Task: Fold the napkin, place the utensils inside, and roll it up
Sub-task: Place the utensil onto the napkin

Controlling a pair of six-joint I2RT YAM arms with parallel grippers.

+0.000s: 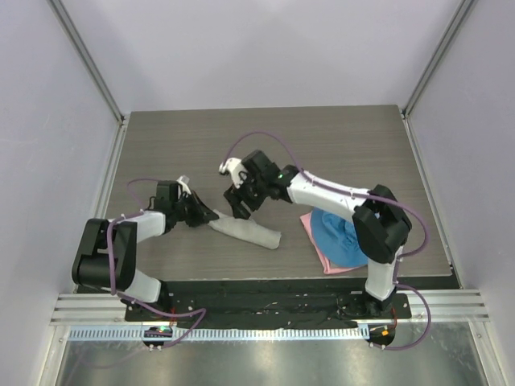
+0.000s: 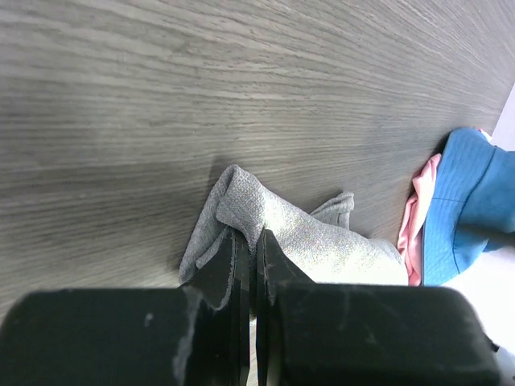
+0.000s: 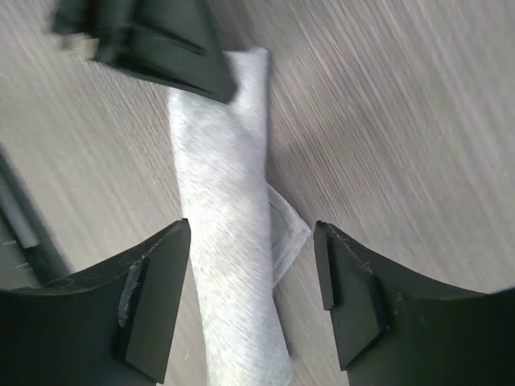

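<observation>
Cloth in blue [image 1: 338, 233] is seen nearest, low on the right side of the table [image 1: 338, 137], lying on top of a pink cloth [image 1: 324, 264]. To the left of them, near the middle, the napkin [image 1: 251, 234] is laid down as a long grey roll, set at a slant. A loose corner is seen sticking out of one side. Its left end is pinched by the left gripper [image 1: 207, 215], whose two fingers are squeezed tight together on the fabric. A little farther back, the right gripper [image 1: 240, 207] is held over the roll. Its fingers are spread wide, one on each side, and nothing is gripped by it.
</observation>
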